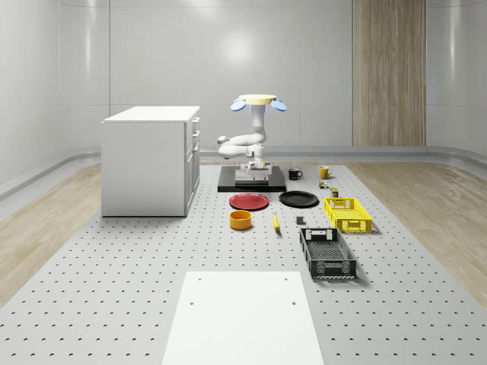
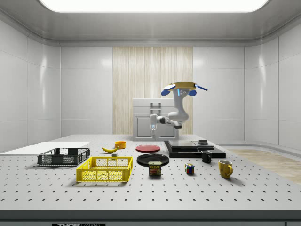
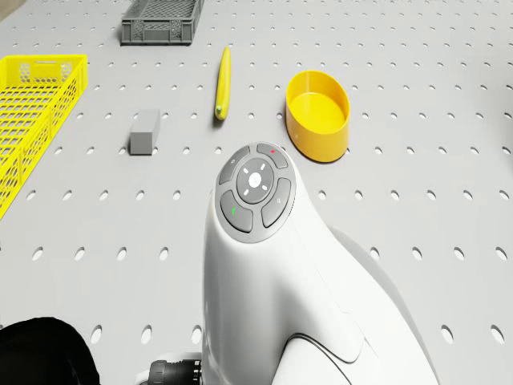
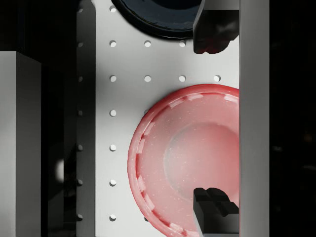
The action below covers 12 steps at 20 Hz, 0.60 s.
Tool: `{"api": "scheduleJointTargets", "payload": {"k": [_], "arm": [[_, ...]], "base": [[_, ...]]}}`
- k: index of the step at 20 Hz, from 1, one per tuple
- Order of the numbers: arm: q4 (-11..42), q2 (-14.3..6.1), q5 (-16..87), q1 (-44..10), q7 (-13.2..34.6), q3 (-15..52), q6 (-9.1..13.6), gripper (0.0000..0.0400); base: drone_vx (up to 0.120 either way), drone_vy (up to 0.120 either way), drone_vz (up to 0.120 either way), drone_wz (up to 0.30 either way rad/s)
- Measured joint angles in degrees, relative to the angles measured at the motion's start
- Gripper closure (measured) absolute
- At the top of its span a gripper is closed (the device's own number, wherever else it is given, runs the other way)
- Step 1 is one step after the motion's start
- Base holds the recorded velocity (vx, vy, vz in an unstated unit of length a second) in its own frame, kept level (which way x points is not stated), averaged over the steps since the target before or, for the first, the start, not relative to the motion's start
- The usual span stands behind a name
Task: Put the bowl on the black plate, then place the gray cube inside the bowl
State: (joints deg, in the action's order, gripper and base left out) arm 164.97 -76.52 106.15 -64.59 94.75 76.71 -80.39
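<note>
1. Hovering over the black platform (image 1: 251, 185) beside the white cabinet (image 1: 148, 160) — that's our drone (image 1: 257, 102), with the arm folded under it and the gripper (image 2: 153, 123) pointing down, well above the table (image 1: 152, 266).
2. Fingers (image 4: 215, 29) stand wide apart in the wrist view, nothing between them. Below we see the red plate (image 4: 187, 158) and the rim of the black plate (image 4: 158, 19).
3. Bowl (image 1: 240, 220) sits upright on the table, just in front of the red plate, untouched. Banana (image 1: 275, 222) lies beside it.
4. Gray cube (image 3: 144, 131) lies between the banana and the yellow crate (image 1: 348, 214), well apart from the bowl.
5. Black plate is bare, so we judge step 1 not started; next is the approach to the bowl.
6. Risks as we see them:
 - Wrist camera is centred on the red plate — the 2 plates sit side by side, so a drop on the wrong one is plausible.
 - Bowl wall is thin and curved; a rim pinch off-centre could tip or spin it.
 - Hover drift during descent could nudge the banana, or shove the bowl.
 - The cube is small and low; fingers may strike the table before closing.
</note>
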Motion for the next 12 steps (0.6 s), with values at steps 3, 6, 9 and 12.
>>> {"api": "scheduleJointTargets", "payload": {"k": [3,6,9,12], "arm": [[0.0,-0.6,-0.3,-0.1,0.1,0.1,-0.5,0.0],[-0.1,-1.1,-0.5,-0.3,0.3,0.2,-1.1,0.0],[-0.1,-1.7,-0.8,-0.4,0.4,0.4,-1.6,0.0],[-0.1,-2.2,-1.0,-0.6,0.5,0.5,-2.0,0.0]], "base": [[0.12,0.0,0.0,0.0],[0.12,-0.067,0.0,0.0],[0.12,-0.013,-0.053,0.0],[0.12,0.0,-0.12,0.0]]}}
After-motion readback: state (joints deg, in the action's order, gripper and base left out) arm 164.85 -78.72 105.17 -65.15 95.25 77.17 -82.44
